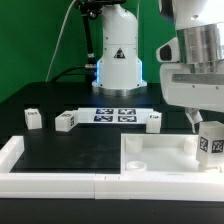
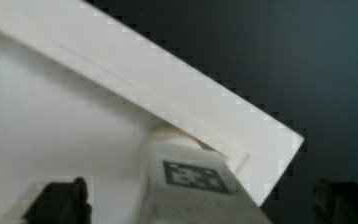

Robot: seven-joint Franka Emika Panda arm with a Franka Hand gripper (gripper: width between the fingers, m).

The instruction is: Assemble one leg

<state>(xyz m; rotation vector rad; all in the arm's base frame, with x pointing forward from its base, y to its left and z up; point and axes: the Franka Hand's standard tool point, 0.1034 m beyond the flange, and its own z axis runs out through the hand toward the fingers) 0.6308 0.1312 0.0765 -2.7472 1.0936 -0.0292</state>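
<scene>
My arm reaches straight down at the exterior view's right, wrist vertical. My gripper (image 1: 199,123) is spread, both fingers (image 2: 59,201) standing clear of the leg (image 2: 194,173) between them. The leg stands upright against a corner of the white panel (image 1: 160,152) on the table (image 1: 70,146).

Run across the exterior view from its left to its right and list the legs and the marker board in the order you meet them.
first leg → second leg → marker board → third leg → fourth leg, upright at the far right.
</scene>
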